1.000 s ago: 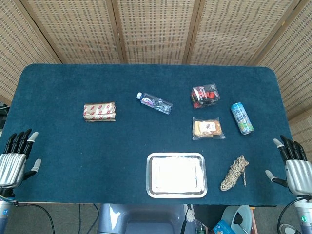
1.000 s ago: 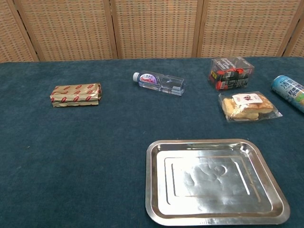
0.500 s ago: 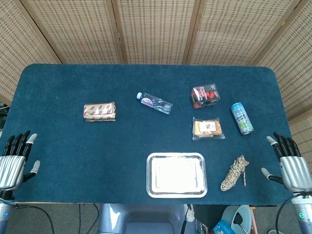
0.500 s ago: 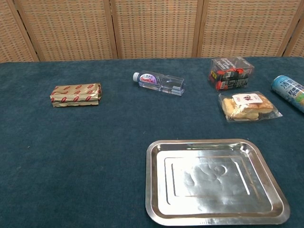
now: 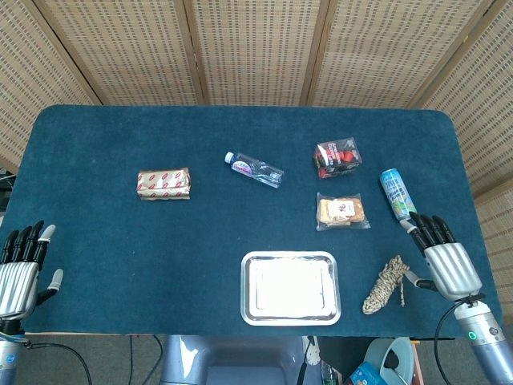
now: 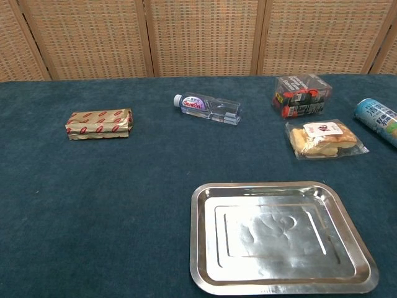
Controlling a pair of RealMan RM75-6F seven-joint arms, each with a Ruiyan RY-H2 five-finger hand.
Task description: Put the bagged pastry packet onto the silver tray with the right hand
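While the right hand (image 5: 446, 261) hovers empty, fingers apart, pastry packet (image 5: 343, 211) lies on cloth ahead and to its left, silver tray (image 5: 290, 288) beside it leftward, left hand (image 5: 18, 273) likewise spread, empty.

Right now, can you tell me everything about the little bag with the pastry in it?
The bagged pastry packet is a clear, shiny plastic bag with golden-brown pastry inside and a white label with a dark mark on top. It looks sealed and lies flat on the blue table. It sits just beyond the silver tray, in front of a red and black packet, beside a blue can. Nothing touches it; the right hand is off to its side.
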